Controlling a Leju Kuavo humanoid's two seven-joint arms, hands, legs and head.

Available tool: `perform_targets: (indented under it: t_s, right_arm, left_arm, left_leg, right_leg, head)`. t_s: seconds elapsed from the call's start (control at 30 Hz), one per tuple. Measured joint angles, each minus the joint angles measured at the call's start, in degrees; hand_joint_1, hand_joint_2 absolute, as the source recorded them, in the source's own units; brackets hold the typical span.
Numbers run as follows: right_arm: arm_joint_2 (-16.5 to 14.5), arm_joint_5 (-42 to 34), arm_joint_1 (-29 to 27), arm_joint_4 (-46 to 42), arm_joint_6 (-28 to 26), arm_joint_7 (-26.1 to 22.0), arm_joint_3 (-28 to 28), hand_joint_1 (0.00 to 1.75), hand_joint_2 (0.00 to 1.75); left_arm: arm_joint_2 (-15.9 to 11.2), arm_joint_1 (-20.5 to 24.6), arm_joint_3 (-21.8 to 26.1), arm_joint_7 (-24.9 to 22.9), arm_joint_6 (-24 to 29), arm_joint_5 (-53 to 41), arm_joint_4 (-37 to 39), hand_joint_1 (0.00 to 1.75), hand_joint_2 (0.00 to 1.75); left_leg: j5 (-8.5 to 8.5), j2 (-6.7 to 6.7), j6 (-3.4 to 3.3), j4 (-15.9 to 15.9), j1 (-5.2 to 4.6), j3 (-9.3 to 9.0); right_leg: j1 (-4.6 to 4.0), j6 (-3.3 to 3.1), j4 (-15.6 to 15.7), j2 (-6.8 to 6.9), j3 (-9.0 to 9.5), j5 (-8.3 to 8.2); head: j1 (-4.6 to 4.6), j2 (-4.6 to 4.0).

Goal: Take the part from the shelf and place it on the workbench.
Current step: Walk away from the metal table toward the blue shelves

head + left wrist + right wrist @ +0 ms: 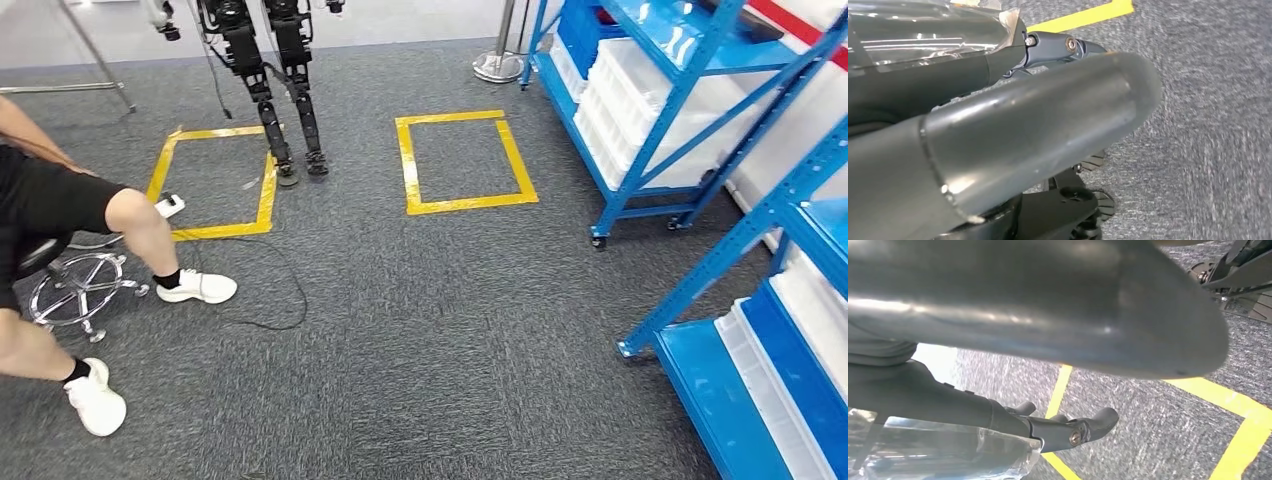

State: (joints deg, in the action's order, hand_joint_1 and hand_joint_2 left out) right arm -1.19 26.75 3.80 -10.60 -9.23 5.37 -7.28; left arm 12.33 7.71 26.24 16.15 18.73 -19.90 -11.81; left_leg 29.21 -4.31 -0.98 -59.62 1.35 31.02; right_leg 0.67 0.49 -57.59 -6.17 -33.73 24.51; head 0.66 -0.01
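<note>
Two blue shelf racks stand on my right in the head view: a farther rack point(650, 150) holding white bins point(640, 100) and a blue bin, and a nearer rack point(730, 400) with more white and blue trays. I cannot make out any single part in the bins. My left hand point(1013, 125) hangs over grey carpet, its thick thumb in front and its dark fingers point(1058, 47) stretched out, holding nothing. My right hand point(1048, 315) hangs the same way, dark fingers point(1083, 427) extended above yellow floor tape, with nothing in it.
Two yellow tape squares point(465, 160) mark the grey carpet ahead. Another robot's dark legs point(285, 110) stand at the left square. A person sits on a wheeled stool point(75, 285) at the left, legs stretched out, with a black cable point(270, 290) on the floor.
</note>
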Motion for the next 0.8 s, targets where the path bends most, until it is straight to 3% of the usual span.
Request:
perform_targets:
  t_s: [0.03, 0.1, 0.17, 0.23, 0.3, 0.33, 0.37, 0.4, 0.47, 0.53, 0.6, 0.63, 0.7, 0.77, 0.8]
  right_arm:
    - [0.0, 0.0, 0.0, 0.0, 0.0, 0.0, 0.0, 0.00, 0.00]
    - [0.0, 0.0, -0.1, 0.0, 0.0, 0.0, 0.0, 0.00, 0.00]
    - [0.0, 0.0, -0.3, 0.1, 0.0, 0.0, 0.0, 0.00, 0.00]
    - [0.0, 0.1, -0.2, 0.1, 0.0, 0.0, 0.0, 0.00, 0.00]
    - [0.0, 0.1, -0.2, 0.1, 0.0, 0.0, 0.0, 0.00, 0.00]
    - [0.0, 0.2, -0.2, 0.1, 0.0, 0.0, 0.0, 0.00, 0.00]
    - [0.1, 0.2, -0.3, 0.1, 0.0, 0.0, 0.0, 0.00, 0.00]
    - [0.1, 0.2, -0.4, 0.1, 0.0, 0.0, 0.0, 0.00, 0.00]
    - [0.2, 0.3, -0.3, 0.1, 0.0, 0.0, 0.0, 0.00, 0.00]
    - [0.2, 0.3, -0.1, 0.1, 0.0, 0.0, 0.0, 0.00, 0.00]
    - [0.2, 0.3, -0.1, 0.1, 0.0, 0.0, 0.0, 0.00, 0.00]
    - [0.2, 0.3, -0.1, 0.1, 0.0, 0.0, 0.0, 0.00, 0.00]
    - [0.3, 0.4, -0.1, 0.1, 0.0, 0.0, 0.0, 0.00, 0.00]
    - [0.3, 0.4, -0.1, 0.1, 0.0, 0.0, -0.1, 0.00, 0.00]
    - [0.3, 0.4, -0.1, 0.1, 0.1, 0.0, -0.1, 0.00, 0.00]
  left_arm:
    - [0.0, 0.0, 0.0, -0.1, 0.0, 0.0, 0.0, 0.00, 0.00]
    - [0.1, 0.1, -0.1, -0.2, 0.0, 0.0, 0.0, 0.00, 0.00]
    - [0.1, 0.1, -0.1, -0.2, 0.0, 0.0, 0.0, 0.00, 0.00]
    - [0.1, 0.1, -0.2, -0.2, 0.0, -0.1, 0.0, 0.00, 0.00]
    - [0.1, 0.0, -0.2, -0.3, 0.0, -0.1, 0.0, 0.00, 0.00]
    - [0.1, 0.0, -0.2, -0.4, 0.0, -0.1, 0.0, 0.00, 0.00]
    - [0.1, 0.0, -0.2, -0.4, 0.0, -0.1, 0.0, 0.00, 0.00]
    - [0.1, 0.0, -0.2, -0.5, 0.0, -0.1, 0.0, 0.00, 0.00]
    - [0.1, 0.0, -0.2, -0.5, 0.0, -0.1, 0.0, 0.00, 0.00]
    - [0.1, 0.0, -0.2, -0.6, 0.0, -0.1, 0.0, 0.00, 0.00]
    - [0.2, 0.2, -0.2, -0.6, 0.0, -0.1, 0.0, 0.00, 0.00]
    - [0.2, 0.2, -0.2, -0.6, 0.0, -0.1, 0.0, 0.00, 0.00]
    - [0.2, 0.3, -0.2, -0.6, 0.0, -0.1, 0.0, 0.00, 0.00]
    - [0.2, 0.1, -0.2, -0.6, -0.1, -0.1, 0.0, 0.00, 0.00]
    - [0.2, 0.0, -0.2, -0.6, -0.1, -0.1, 0.0, 0.00, 0.00]
  left_leg:
    - [-0.20, -0.40, -0.17, 0.9, -0.19, -0.29]
    - [-0.59, 0.99, -0.75, 1.4, -0.45, -0.40]
    - [-1.18, 2.45, -1.60, 2.0, -0.48, -0.55]
    - [-1.41, 4.18, -2.02, 2.3, -0.62, -0.51]
    - [-1.39, 6.06, -2.07, 2.3, -0.81, -0.36]
    - [-1.36, 6.92, -2.05, 2.3, -0.85, -0.31]
    - [-1.31, 7.69, -1.98, 2.3, -0.85, -0.31]
    - [-1.23, 8.40, -1.85, 2.3, -0.85, -0.38]
    - [-0.87, 9.64, -1.31, 2.2, -1.05, -0.73]
    - [-0.40, 10.81, -0.59, 2.1, -1.33, -1.26]
    - [0.03, 12.05, 0.08, 2.2, -1.25, -1.80]
    - [0.50, 11.78, 0.43, 1.8, -1.03, -1.91]
    - [3.23, 8.75, 0.98, -2.0, -0.55, -0.57]
    - [7.17, 5.22, 1.14, -9.7, -0.35, 2.99]
    - [8.20, 4.58, 1.15, -12.8, -0.35, 4.69]
  right_leg:
    - [-0.07, 0.33, 0.0, -0.56, -0.28, -0.14]
    - [-0.02, 1.10, 0.1, -1.43, -1.01, -0.43]
    - [-0.07, 1.23, -2.1, 0.59, -2.45, 0.75]
    - [-0.10, 0.76, -8.7, 4.01, -5.57, 4.13]
    - [0.02, 0.84, -15.3, 5.31, -8.51, 6.89]
    - [0.10, 1.20, -16.0, 5.55, -8.59, 7.09]
    - [0.18, 1.69, -14.5, 5.86, -7.43, 6.47]
    - [0.29, 2.19, -10.9, 6.61, -5.16, 5.31]
    - [0.28, 2.47, -3.1, 9.80, -0.51, 3.09]
    - [-0.07, 1.83, -0.1, 11.50, 1.11, 2.20]
    - [-0.15, 1.06, -0.1, 10.10, 1.02, 2.01]
    - [0.09, 0.73, 0.0, 9.35, 1.13, 1.92]
    - [0.61, -0.17, 0.2, 7.85, 1.55, 1.66]
    - [0.44, -0.77, 0.2, 6.32, 1.44, 1.51]
    - [0.28, -0.86, 0.2, 5.44, 1.39, 1.50]
  head:
    - [0.01, 0.01]
    - [0.04, 0.01]
    - [0.18, 0.00]
    - [0.42, 0.01]
    - [0.54, 0.01]
    - [0.55, 0.01]
    - [0.58, 0.00]
    - [0.58, 0.00]
    - [0.60, -0.01]
    - [0.38, -0.01]
    - [0.16, 0.00]
    - [0.14, 0.00]
    - [-0.06, 0.00]
    - [-0.22, 0.00]
    - [-0.20, 0.01]
